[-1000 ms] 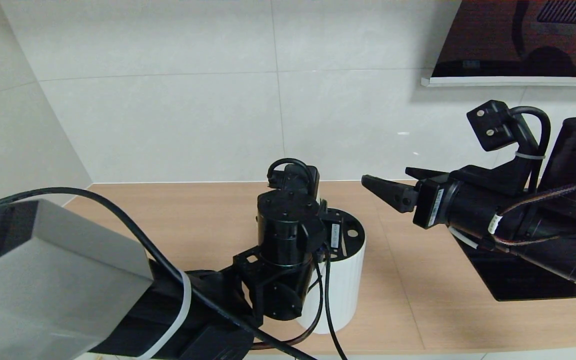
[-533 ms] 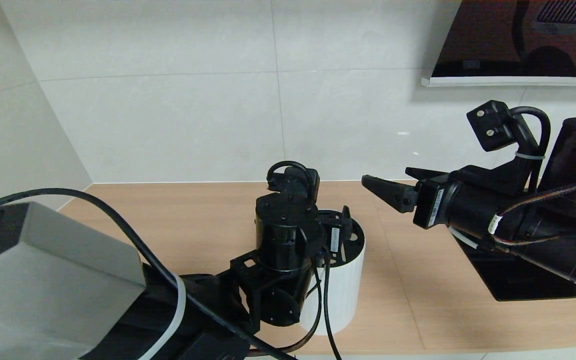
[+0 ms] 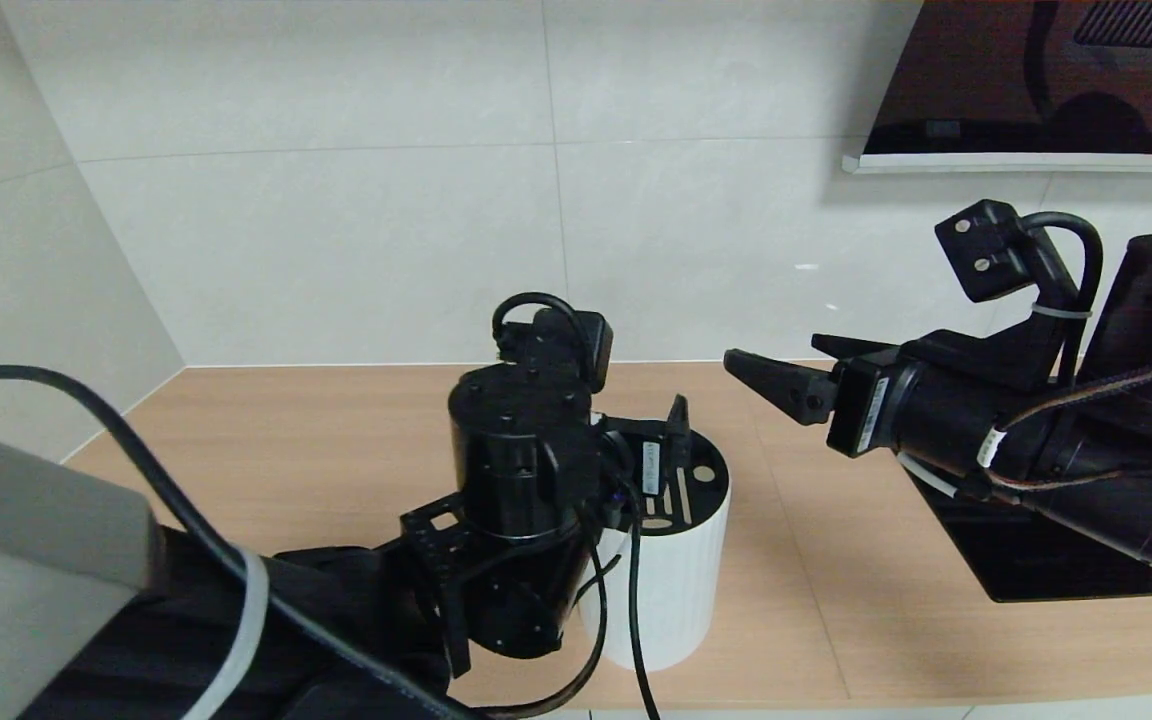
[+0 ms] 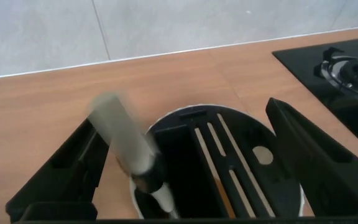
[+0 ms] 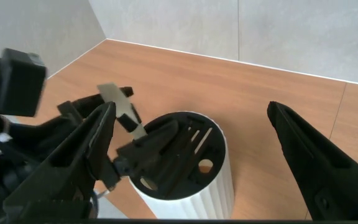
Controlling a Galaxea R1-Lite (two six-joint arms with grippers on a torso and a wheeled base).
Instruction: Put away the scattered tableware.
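Since a second ago the left arm has drawn back toward the robot's left, baring more of the holder's black slotted top, while the right arm has kept its place. The left hand [image 4: 180,114] hangs over the holder [image 3: 671,570] with its fingers spread wide, one to either side of the rim and gripping nothing. Between those fingers a utensil [image 4: 124,140] with a pale grey handle stands tilted in the holder, its lower end sunk in an opening at the edge of the black top; what kind of utensil it is cannot be told. The holder is a white ribbed cylinder standing upright on the wooden tabletop [image 3: 336,430], well out from the tiled wall [image 3: 336,200]. The right hand [image 5: 190,107] is held in the air to the robot's right of the holder, pointing toward it, its fingers likewise spread and empty. A black hob [image 3: 1026,575] lies on the tabletop under the right arm.
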